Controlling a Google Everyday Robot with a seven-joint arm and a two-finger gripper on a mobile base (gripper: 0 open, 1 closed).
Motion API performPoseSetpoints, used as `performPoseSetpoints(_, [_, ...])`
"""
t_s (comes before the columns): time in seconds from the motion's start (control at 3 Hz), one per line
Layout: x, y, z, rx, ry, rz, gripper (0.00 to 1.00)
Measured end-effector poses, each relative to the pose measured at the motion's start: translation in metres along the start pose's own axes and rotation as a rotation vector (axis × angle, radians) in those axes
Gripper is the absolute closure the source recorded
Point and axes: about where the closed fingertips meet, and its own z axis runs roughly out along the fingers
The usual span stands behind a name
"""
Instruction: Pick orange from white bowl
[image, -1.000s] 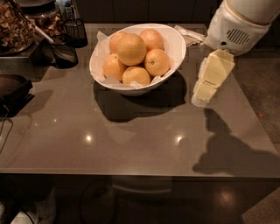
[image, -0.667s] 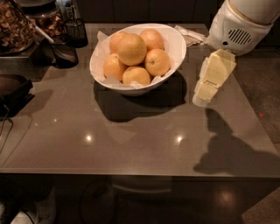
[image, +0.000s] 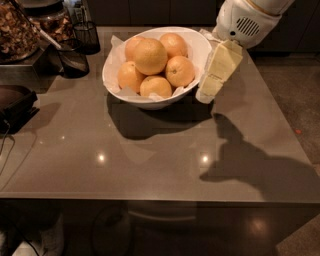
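- My gripper (image: 206, 94) hangs tip-down outside the right side of the white bowl (image: 150, 103), towards the far right corner of the bench (image: 150, 170).
- I cannot tell how far it is open. Nothing shows in its hold.
- Its tip is just beside the bowl's outer wall and above rim level. Contact with the wall: cannot tell.
- The white arm housing (image: 247, 20) sits above it, over the far edge of the bench.
- Between my gripper and the right edge there is bare bench top.
- The orange (image: 150, 56) lies in the bowl, left of centre, resting on top of the smaller oranges (image: 180, 71). It is the highest fruit and stands above the rim.
- The rim slants: high on the far right side next to my gripper, low on the near left side.
- White paper (image: 121, 93) lines the bowl and peeks over the rim.
- The bowl sits near the far edge, about midway along it.
- From the bowl to the near edge the bench shows only shadow and light glints. The arm's shadow (image: 250, 162) falls towards the near right corner.
- Two dark mesh cups (image: 74, 59) stand at the far left, near the bowl but apart from it.
- A dark object (image: 15, 102) lies along the left edge.
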Motion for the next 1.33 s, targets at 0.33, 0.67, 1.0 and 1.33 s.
performPoseSetpoints(0.33, [-0.028, -0.014, 0.010, -0.025, -0.006, -0.042, 0.00])
performPoseSetpoints(0.67, [-0.033, -0.015, 0.011, -0.018, -0.015, -0.045, 0.00])
performPoseSetpoints(1.0, [-0.036, -0.019, 0.014, -0.012, -0.026, -0.013, 0.00])
performPoseSetpoints(1.33, [-0.062, -0.037, 0.023, 0.011, -0.055, -0.019, 0.00])
